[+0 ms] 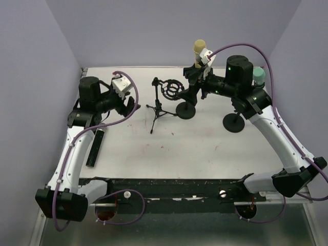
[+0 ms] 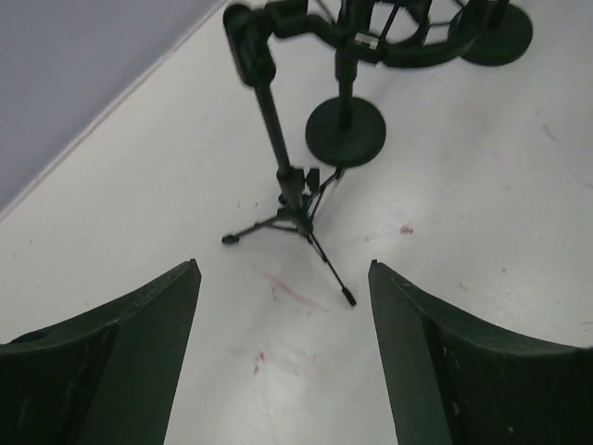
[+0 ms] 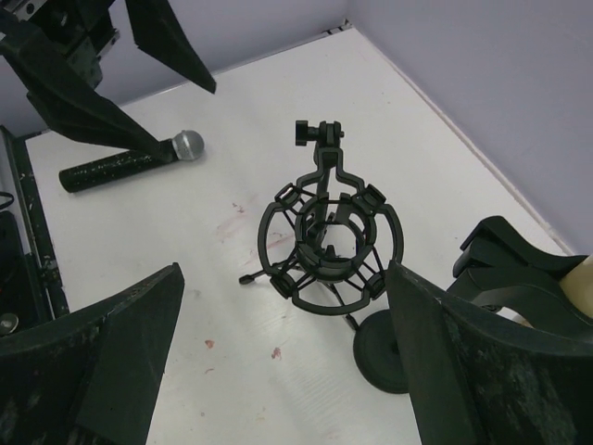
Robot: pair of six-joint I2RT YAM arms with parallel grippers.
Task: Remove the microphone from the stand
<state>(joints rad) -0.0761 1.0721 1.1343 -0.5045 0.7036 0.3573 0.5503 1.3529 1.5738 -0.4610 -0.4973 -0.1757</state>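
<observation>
A yellow-headed microphone (image 1: 199, 48) stands upright in the clip of a round-base stand (image 1: 185, 110) at the back middle. In the right wrist view its body (image 3: 579, 289) shows at the right edge, held in the black clip (image 3: 505, 261). My right gripper (image 1: 199, 84) is open and empty beside that clip; the microphone lies outside the jaws, past the right finger (image 3: 482, 371). My left gripper (image 1: 130, 105) is open and empty, high over the table left of the tripod.
A tripod stand (image 1: 158, 110) carries an empty shock mount (image 3: 329, 246) between the grippers. A black microphone with a silver head (image 3: 185, 146) lies on the table at left (image 1: 95, 146). A teal-headed microphone (image 1: 259, 76) stands on a second round base (image 1: 234, 123) by my right arm.
</observation>
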